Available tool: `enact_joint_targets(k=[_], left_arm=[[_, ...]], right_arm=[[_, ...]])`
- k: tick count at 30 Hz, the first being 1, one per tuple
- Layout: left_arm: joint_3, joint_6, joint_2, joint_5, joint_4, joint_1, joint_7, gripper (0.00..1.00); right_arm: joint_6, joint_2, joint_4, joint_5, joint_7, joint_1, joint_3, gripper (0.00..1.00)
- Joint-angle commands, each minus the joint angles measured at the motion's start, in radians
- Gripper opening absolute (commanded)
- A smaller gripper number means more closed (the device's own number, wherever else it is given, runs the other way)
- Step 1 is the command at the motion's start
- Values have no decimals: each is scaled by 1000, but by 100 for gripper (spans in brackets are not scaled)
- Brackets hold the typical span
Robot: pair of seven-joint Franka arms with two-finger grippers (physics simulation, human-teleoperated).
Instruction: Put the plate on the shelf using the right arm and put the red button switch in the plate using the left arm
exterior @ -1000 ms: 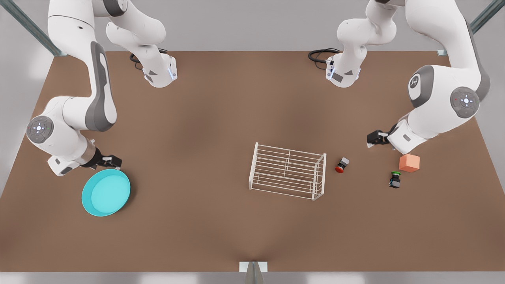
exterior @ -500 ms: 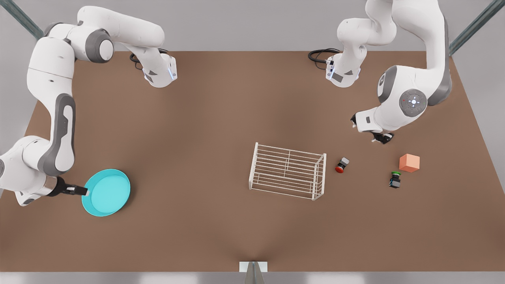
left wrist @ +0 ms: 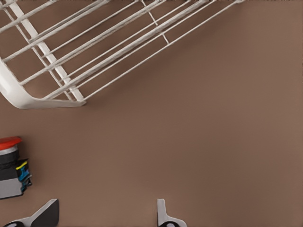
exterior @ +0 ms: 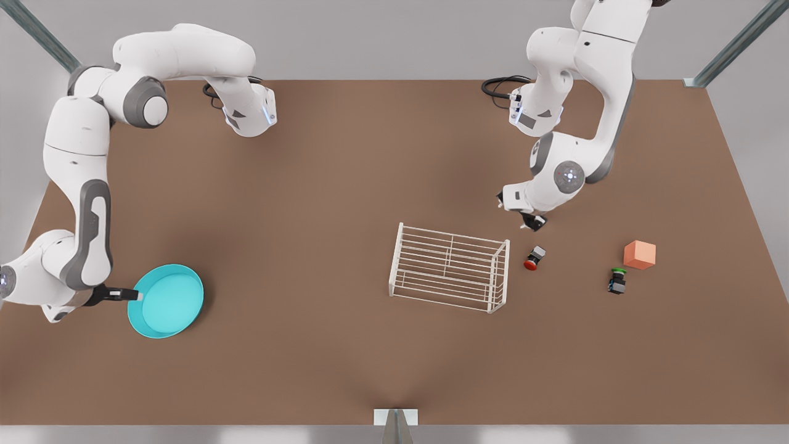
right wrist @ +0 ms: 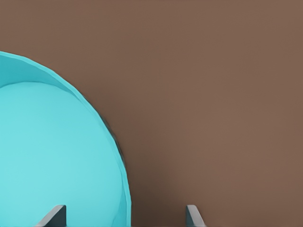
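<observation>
The smooth round plate lies on the table; the right gripper straddles its rim, jaws wide. The left gripper, open and empty, is near the red button switch beside the thin-wire shelf.

no readable text or labels anywhere.
</observation>
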Motion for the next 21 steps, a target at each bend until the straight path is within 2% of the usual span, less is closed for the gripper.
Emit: enact_joint_targets(k=[1,3,5,7,10,11,17,18,21], left_arm=[[2,172,10,-23,-24,73,185,100],[2,195,28,-23,-43,124,319,100],[3,256,67,69,-40,158,331,100],[5,327,109,117,-32,187,332,100],[3,328,117,120,-35,195,331,100],[3,328,122,120,-40,195,331,100],[5,388,159,117,-54,218,320,100],[5,439,183,115,-52,230,302,100],[6,451,194,117,-47,230,211,100]], right_arm=[[-1,18,11,23,-205,-2,2,95],[-3,19,21,36,-199,-51,51,94],[-27,19,30,38,-193,-51,54,91],[-58,14,31,38,-180,-50,55,85],[-58,14,31,38,-165,-47,57,72],[-56,14,36,38,-159,-45,62,71],[-41,19,53,39,-73,-44,65,69],[-39,21,53,39,-58,-44,66,65],[-38,27,53,38,-68,-45,65,67]])
